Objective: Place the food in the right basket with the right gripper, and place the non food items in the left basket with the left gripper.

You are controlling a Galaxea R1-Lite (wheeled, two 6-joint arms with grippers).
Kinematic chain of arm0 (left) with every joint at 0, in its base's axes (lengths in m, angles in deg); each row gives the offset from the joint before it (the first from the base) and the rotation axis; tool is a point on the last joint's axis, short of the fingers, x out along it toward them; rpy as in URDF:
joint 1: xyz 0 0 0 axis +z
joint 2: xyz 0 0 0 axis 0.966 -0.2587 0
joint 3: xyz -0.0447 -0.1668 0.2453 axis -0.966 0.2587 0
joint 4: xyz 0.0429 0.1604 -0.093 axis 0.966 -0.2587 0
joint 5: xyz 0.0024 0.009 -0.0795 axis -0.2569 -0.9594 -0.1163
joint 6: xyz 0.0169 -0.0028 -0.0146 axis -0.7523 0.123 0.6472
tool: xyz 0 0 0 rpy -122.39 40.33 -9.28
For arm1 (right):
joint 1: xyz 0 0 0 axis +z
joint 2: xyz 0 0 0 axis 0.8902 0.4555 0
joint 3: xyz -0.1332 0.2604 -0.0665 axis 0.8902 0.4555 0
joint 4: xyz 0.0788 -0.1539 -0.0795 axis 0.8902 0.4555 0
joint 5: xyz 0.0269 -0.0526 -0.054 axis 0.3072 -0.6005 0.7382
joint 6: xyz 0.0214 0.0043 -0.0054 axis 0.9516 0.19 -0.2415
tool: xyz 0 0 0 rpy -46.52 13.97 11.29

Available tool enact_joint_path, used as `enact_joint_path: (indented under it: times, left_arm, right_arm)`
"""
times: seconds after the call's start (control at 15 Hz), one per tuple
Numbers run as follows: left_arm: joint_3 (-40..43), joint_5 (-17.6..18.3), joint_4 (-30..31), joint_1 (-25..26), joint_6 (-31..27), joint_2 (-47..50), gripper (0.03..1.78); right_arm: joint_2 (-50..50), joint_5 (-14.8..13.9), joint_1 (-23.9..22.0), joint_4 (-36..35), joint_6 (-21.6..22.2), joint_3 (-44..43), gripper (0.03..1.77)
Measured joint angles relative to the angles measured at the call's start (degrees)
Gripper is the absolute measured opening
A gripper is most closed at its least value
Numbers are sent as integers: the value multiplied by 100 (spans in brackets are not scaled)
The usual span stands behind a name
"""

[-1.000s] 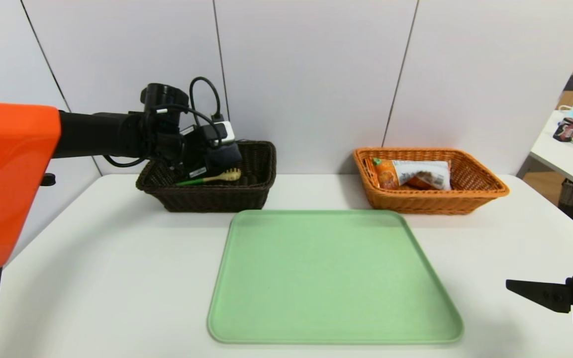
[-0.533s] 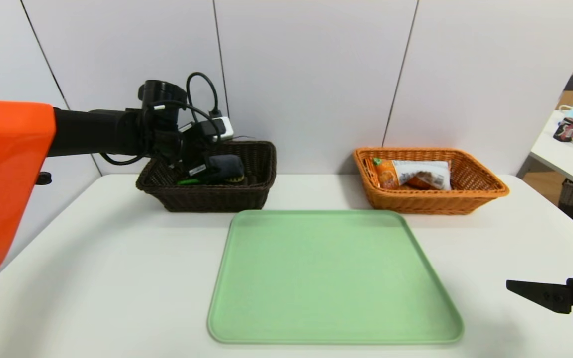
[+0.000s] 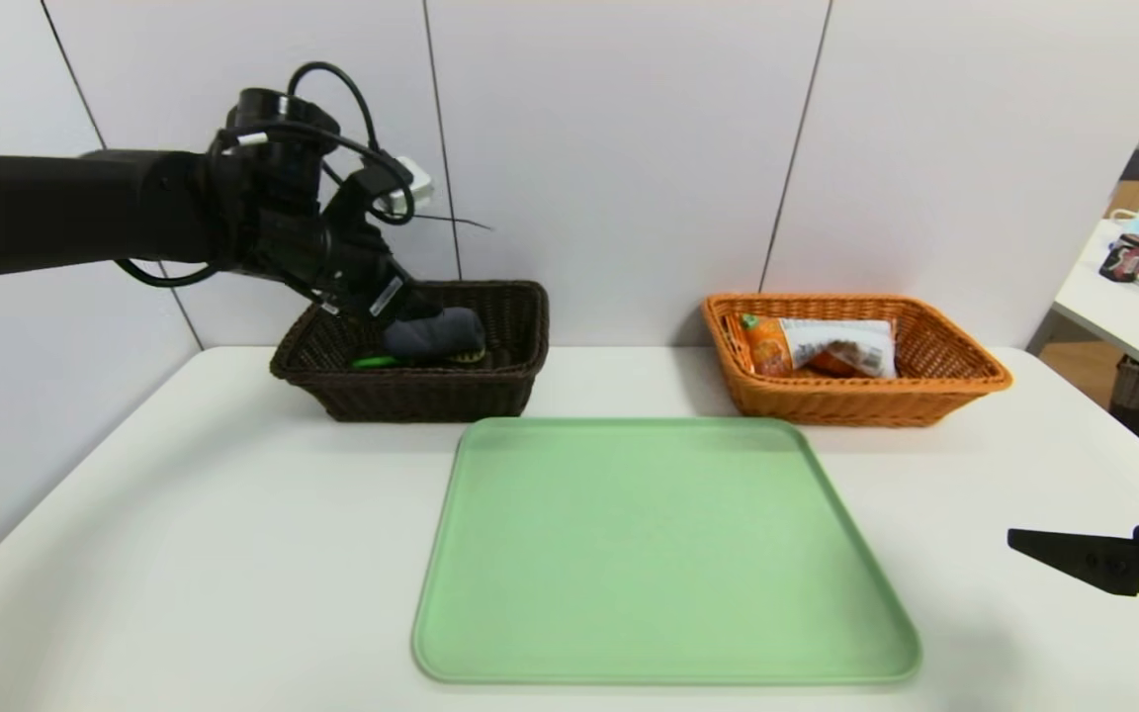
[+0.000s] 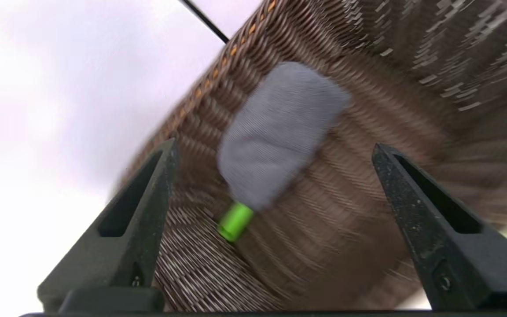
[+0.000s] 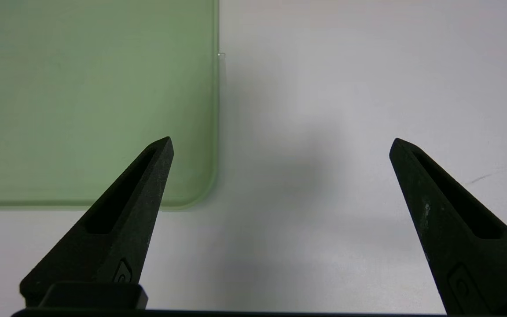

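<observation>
Sorting appears complete: left of the green plastic tray (image 3: 668, 554), the spread black left gripper (image 4: 273, 147), empty above the grey rolled cloth (image 4: 280, 132), should next retract.

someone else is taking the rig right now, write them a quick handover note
Left pincer: open, holding nothing, above the dark brown basket.
Right pincer: open, idle, over the table beside the green tray's near right corner.
Dark brown basket: grey cloth bundle lying over the green-handled utensil.
Orange-tan basket: orange snack bag.
Done: food and non-food sorted; tray bare.
Left: no sorting visible; probably just clear the left arm.
</observation>
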State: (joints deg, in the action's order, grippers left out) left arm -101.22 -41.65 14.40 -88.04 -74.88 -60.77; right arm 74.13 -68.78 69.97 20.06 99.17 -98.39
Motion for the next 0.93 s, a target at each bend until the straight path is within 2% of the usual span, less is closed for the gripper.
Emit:
enact_joint_path:
  times: [0.07,0.2,0.33,0.73,0.93]
  left_arm:
    - [60,-143,-210,-35,411,206,158]
    - [339,-711,-597,-91,1197,700,161]
    - [727,-1142,-824,-113,1646,1196,163]
    - [2612,-2074,-1154,-155,2484,3165,167]
    - [3736,-2319,-1152,-162,2916,4080,167]
  right_arm:
    - [0,9,4,-2,-9,-63,170]
    - [0,30,41,0,-22,-223,170]
    - [0,69,106,0,-52,-344,170]
    - [4,113,670,2,-74,-610,170]
    - [-107,80,844,74,-140,-628,170]
